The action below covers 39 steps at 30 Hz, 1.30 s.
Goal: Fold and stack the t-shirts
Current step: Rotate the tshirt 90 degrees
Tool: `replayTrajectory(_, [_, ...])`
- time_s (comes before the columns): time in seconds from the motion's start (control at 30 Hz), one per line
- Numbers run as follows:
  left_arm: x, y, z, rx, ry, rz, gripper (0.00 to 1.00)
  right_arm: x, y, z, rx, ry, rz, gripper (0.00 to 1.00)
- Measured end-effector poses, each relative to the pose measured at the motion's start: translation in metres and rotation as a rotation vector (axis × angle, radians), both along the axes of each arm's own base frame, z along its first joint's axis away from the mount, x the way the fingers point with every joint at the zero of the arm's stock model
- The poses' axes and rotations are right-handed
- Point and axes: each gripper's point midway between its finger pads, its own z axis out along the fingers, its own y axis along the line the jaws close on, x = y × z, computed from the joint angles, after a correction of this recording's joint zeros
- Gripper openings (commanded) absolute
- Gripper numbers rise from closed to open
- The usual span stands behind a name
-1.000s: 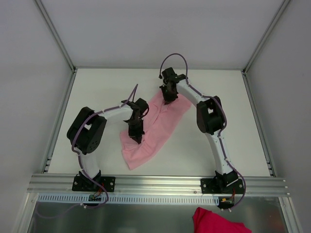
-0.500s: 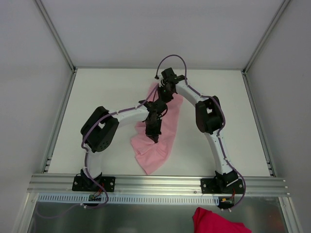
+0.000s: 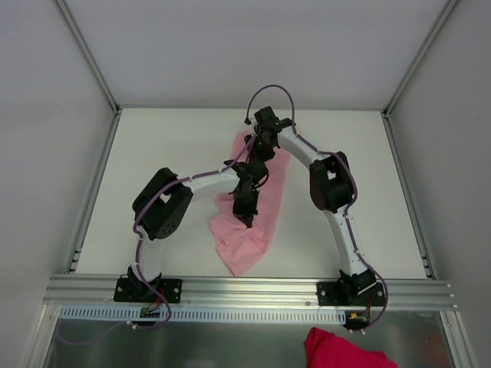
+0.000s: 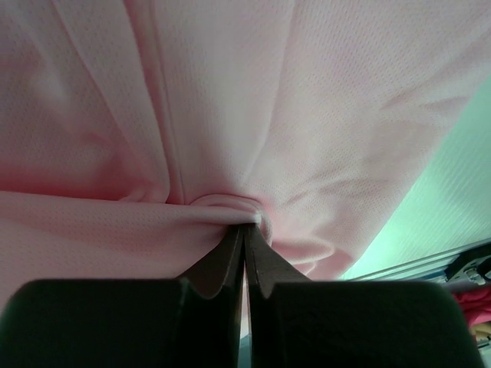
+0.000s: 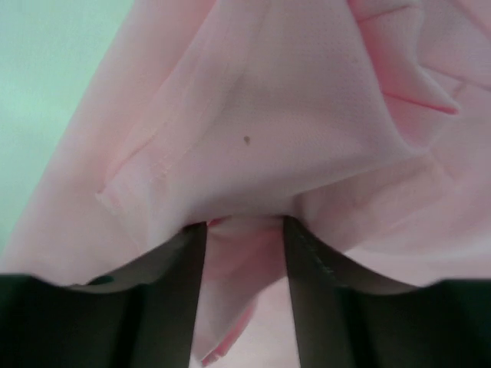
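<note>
Because both arms cross above it in the top view, the middle of the pale-pink t-shirt (image 3: 244,244) is hidden; sleeves and collar cannot be made out. Red cloth (image 3: 345,349) below the near rail, cut off by the frame edge.

Top view shows neither grip. Left wrist view does: left end effector (image 4: 244,230) closed tight, pinching a gathered fold of the t-shirt. Right wrist view: right end effector (image 5: 244,226) with fingers parted, loose fabric draped over them and hanging between, not clamped.

T-shirt lies bunched on the white counter (image 3: 169,153), about centre. Long axis runs near-to-far, broader end toward the near rail.
</note>
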Motion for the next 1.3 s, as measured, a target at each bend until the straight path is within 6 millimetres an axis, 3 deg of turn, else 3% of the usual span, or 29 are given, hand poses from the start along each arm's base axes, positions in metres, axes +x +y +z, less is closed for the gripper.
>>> replayTrajectory(0.1, [0.003,0.000,0.006,-0.005,-0.022,-0.007,0.30,0.005,-0.013,0.013,-0.058,-0.061,-0.013,0.77])
replayTrajectory(0.17, [0.007,-0.001,0.015,-0.020,-0.052,-0.019,0.47,0.012,-0.023,0.033,-0.088,-0.121,-0.033,0.86])
replayTrajectory(0.37, [0.041,-0.022,0.065,-0.108,-0.219,-0.042,0.80,0.019,-0.047,0.130,-0.085,-0.308,-0.103,0.87])
replayTrajectory(0.4, [0.047,-0.024,0.072,-0.119,-0.247,-0.039,0.85,0.015,-0.052,0.149,-0.078,-0.337,-0.116,0.84])
replayTrajectory(0.43, [0.051,-0.026,0.079,-0.132,-0.267,-0.036,0.88,0.010,-0.057,0.166,-0.072,-0.363,-0.130,0.74])
replayTrajectory(0.47, [0.058,-0.027,0.084,-0.145,-0.284,-0.026,0.88,0.002,-0.064,0.181,-0.067,-0.382,-0.145,0.31])
replayTrajectory(0.5, [0.060,-0.027,0.086,-0.149,-0.289,-0.024,0.88,-0.006,-0.070,0.190,-0.068,-0.386,-0.156,0.31])
replayTrajectory(0.53, [0.066,-0.026,0.088,-0.159,-0.295,-0.013,0.88,-0.017,-0.075,0.200,-0.062,-0.392,-0.172,0.01])
replayTrajectory(0.63, [0.089,-0.015,0.086,-0.162,-0.297,0.038,0.88,-0.049,-0.096,0.206,-0.097,-0.382,-0.210,0.01])
replayTrajectory(0.83, [0.158,-0.003,0.066,-0.134,-0.340,0.094,0.88,-0.117,-0.131,0.179,-0.222,-0.289,-0.218,0.01])
replayTrajectory(0.93, [0.185,-0.004,0.049,-0.120,-0.345,0.095,0.84,-0.135,-0.144,0.193,-0.225,-0.299,-0.231,0.01])
replayTrajectory(0.97, [0.193,-0.004,0.042,-0.116,-0.346,0.094,0.78,-0.141,-0.147,0.203,-0.213,-0.320,-0.240,0.01])
replayTrajectory(1.0, [0.198,-0.003,0.037,-0.111,-0.342,0.096,0.74,-0.144,-0.150,0.212,-0.200,-0.341,-0.247,0.01])
replayTrajectory(1.13, [0.211,0.003,0.021,-0.097,-0.328,0.107,0.76,-0.161,-0.162,0.243,-0.160,-0.410,-0.270,0.01])
replayTrajectory(1.3, [0.215,0.003,0.015,-0.092,-0.318,0.111,0.78,-0.168,-0.168,0.251,-0.162,-0.413,-0.273,0.01])
